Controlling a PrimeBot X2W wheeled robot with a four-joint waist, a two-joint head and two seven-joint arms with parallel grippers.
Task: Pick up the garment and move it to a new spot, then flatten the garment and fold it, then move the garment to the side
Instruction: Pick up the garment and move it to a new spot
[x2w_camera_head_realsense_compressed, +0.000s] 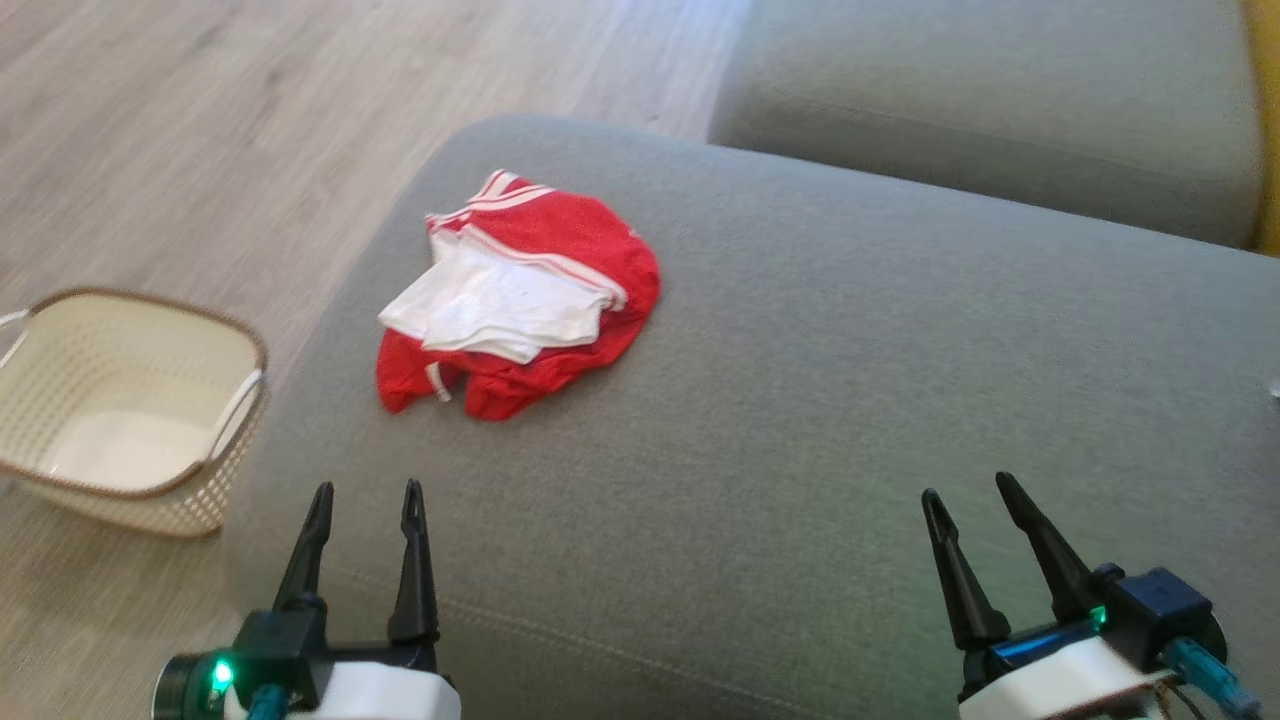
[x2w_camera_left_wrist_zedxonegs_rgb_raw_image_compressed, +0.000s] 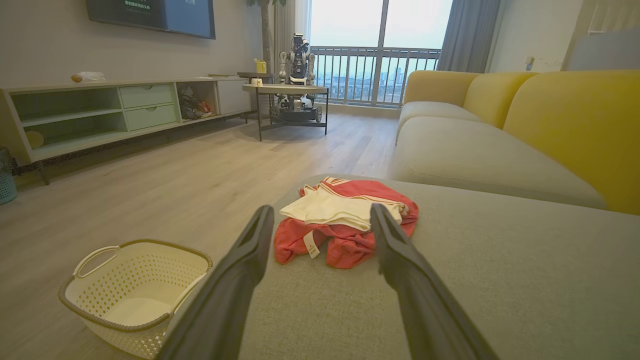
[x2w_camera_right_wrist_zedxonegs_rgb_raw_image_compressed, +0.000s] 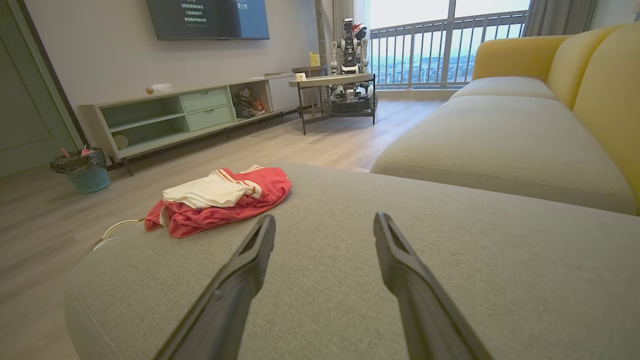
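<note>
The garment (x2w_camera_head_realsense_compressed: 520, 295) is a crumpled red piece with white stripes and a white inner layer, lying on the far left part of the grey sofa cushion (x2w_camera_head_realsense_compressed: 800, 400). In the left wrist view the garment (x2w_camera_left_wrist_zedxonegs_rgb_raw_image_compressed: 345, 220) lies straight ahead beyond the fingertips. In the right wrist view the garment (x2w_camera_right_wrist_zedxonegs_rgb_raw_image_compressed: 220, 200) sits ahead and to the left. My left gripper (x2w_camera_head_realsense_compressed: 365, 495) hovers open near the cushion's front left, empty, short of the garment. My right gripper (x2w_camera_head_realsense_compressed: 968, 490) hovers open at the front right, empty and far from the garment.
A cream perforated basket (x2w_camera_head_realsense_compressed: 130, 410) stands on the wooden floor left of the cushion. A second sofa seat (x2w_camera_head_realsense_compressed: 1000, 100) with yellow backrests (x2w_camera_left_wrist_zedxonegs_rgb_raw_image_compressed: 575, 125) lies beyond. A low table (x2w_camera_left_wrist_zedxonegs_rgb_raw_image_compressed: 285, 90), a shelf unit (x2w_camera_left_wrist_zedxonegs_rgb_raw_image_compressed: 100, 110) and a bin (x2w_camera_right_wrist_zedxonegs_rgb_raw_image_compressed: 82, 170) stand across the room.
</note>
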